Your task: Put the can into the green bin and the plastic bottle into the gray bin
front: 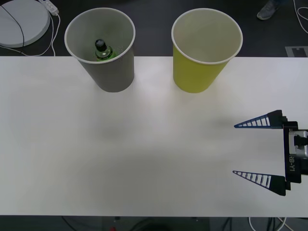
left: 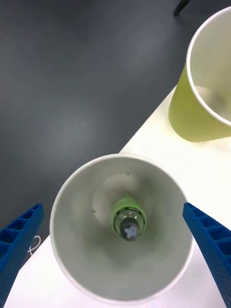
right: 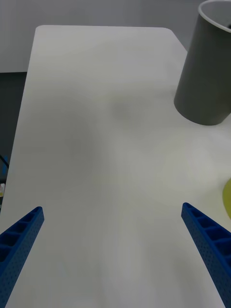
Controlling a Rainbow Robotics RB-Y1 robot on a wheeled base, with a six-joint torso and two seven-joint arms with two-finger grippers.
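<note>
Plastic bottle (front: 102, 50) stands upright inside the gray bin (front: 114, 77), cap up, at the far left of the white table (front: 144, 154). To its right, well apart, stands the green bin (front: 197, 77) (its inside looks pale, and I cannot tell whether anything lies in it). The left gripper (left: 115, 250) hangs directly above the gray bin, jaws spread wide and holding nothing. The right gripper (front: 257, 151) sits low over the table's right edge, pointing left, jaws also wide apart and empty.
</note>
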